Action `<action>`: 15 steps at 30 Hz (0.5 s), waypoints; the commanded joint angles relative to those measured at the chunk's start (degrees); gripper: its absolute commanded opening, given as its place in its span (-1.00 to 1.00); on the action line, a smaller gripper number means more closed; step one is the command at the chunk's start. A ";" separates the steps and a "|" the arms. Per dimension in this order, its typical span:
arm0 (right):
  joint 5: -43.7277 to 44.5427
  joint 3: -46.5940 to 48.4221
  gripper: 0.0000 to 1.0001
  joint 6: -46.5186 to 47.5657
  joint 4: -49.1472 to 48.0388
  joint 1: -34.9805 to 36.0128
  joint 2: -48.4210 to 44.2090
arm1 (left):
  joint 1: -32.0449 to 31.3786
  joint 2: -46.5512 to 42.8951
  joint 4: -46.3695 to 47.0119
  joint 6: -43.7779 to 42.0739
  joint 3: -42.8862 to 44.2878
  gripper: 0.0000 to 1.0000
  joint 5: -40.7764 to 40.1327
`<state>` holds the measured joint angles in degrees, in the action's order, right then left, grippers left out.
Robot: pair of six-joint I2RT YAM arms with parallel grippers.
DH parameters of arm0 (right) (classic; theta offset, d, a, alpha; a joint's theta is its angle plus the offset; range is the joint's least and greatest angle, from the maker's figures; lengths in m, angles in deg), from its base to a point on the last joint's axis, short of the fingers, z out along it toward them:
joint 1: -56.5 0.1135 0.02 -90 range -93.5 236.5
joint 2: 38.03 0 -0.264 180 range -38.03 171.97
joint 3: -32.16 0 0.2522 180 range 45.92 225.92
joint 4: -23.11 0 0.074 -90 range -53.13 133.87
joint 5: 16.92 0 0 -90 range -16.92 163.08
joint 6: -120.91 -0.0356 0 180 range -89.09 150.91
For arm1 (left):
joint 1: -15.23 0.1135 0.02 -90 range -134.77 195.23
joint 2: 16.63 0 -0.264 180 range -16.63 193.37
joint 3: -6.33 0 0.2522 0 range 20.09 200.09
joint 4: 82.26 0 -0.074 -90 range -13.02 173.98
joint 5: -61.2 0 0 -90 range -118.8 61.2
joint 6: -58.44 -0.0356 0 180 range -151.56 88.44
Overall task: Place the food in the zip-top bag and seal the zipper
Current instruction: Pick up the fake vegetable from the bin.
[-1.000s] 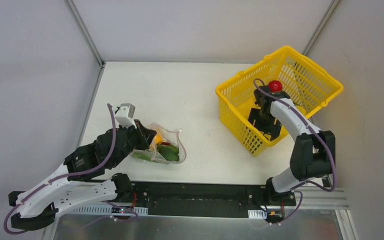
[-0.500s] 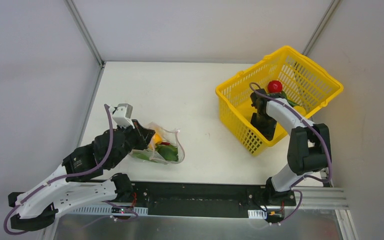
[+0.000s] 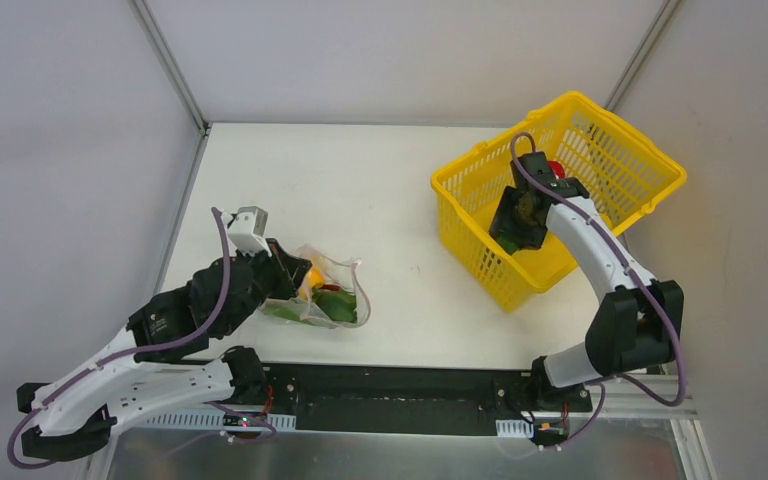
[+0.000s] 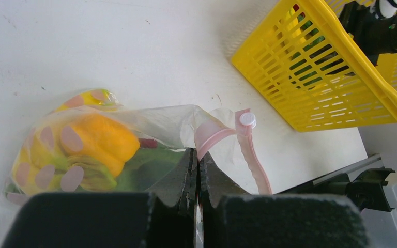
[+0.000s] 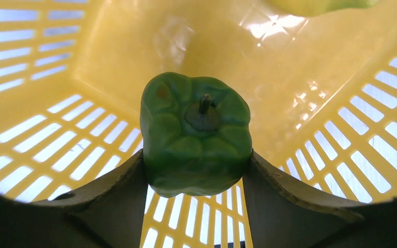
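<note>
The clear zip-top bag [image 3: 328,292] lies on the white table at the left. Through it show an orange pepper [image 4: 99,140] and green food [image 4: 139,173]. My left gripper [image 4: 197,161] is shut on the bag's mouth edge, where the pink zipper [image 4: 250,155] loops away with its white slider [image 4: 247,119]. My right gripper [image 5: 195,166] is shut on a green bell pepper [image 5: 195,133], stem towards the camera, held over the floor of the yellow basket [image 5: 134,46]. From above, that gripper [image 3: 517,216] hangs inside the basket [image 3: 615,120], half covering a red tomato [image 3: 557,168].
The yellow mesh basket [image 4: 315,77] stands at the table's right, its near wall towards the bag. A pale green-yellow item [image 5: 315,4] lies at the basket's far side. White booth walls close the table at left, back and right.
My right gripper has closed on the green bell pepper in the basket and risen with it, shifting towards the back. The left gripper and the bag have stayed put.
</note>
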<state>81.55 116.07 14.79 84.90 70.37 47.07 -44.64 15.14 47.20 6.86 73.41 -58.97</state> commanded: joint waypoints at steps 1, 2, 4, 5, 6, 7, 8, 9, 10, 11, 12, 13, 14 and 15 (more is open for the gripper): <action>-0.09 2.10 -0.16 -1.00 -4.43 0.25 -5.31 | 0.64 0.91 -0.02 1.58 0.49 -0.96 0.28; 0.02 2.12 -0.15 -1.08 -5.26 0.25 -6.57 | 0.64 1.00 0.01 1.83 0.44 -0.96 0.37; 0.26 2.26 -0.15 -1.50 -7.56 0.20 -9.54 | 0.64 1.29 0.03 2.32 0.41 -0.96 0.46; 0.20 2.23 -0.15 -1.74 -8.83 0.19 -11.20 | 0.68 1.46 0.09 2.63 0.43 -0.96 0.54; -0.04 1.98 -0.15 -2.01 -10.30 0.21 -12.99 | 0.67 1.60 0.19 2.82 0.46 -0.97 0.70; -0.41 1.70 -0.15 -2.23 -11.88 0.24 -14.99 | 0.69 1.79 0.21 3.07 0.57 -0.97 0.86; -0.77 1.39 -0.15 -2.55 -13.61 0.20 -16.91 | 0.67 2.00 0.26 3.26 0.68 -0.96 1.08; -1.08 1.19 -0.16 -2.90 -14.88 0.19 -18.57 | 0.66 2.14 0.38 3.52 0.72 -0.96 1.30; -1.39 1.24 -0.16 -3.21 -15.84 0.19 -20.05 | 0.67 2.35 0.39 3.90 0.64 -0.96 1.45; -1.71 1.41 -0.16 -3.50 -16.61 0.25 -21.34 | 0.64 2.48 0.51 4.17 0.58 -0.96 1.62; -2.20 1.70 -0.16 -3.64 -17.14 0.21 -22.47 | 0.62 2.65 0.67 4.58 0.45 -0.96 1.75; -2.82 1.93 -0.16 -3.65 -17.58 0.21 -23.41 | 0.67 2.75 0.84 4.90 0.35 -0.96 2.00; -3.39 2.06 -0.16 -3.89 -17.92 0.25 -24.35 | 0.68 2.87 1.09 5.31 0.17 -0.96 2.23; -4.03 2.24 -0.16 -4.18 -18.16 0.20 -25.29 | 0.69 2.98 1.43 5.68 0.04 -0.96 2.43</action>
<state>80.22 116.13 12.43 71.55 70.37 25.27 -44.64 17.50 47.25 10.22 73.41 -57.55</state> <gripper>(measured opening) 0.618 0.020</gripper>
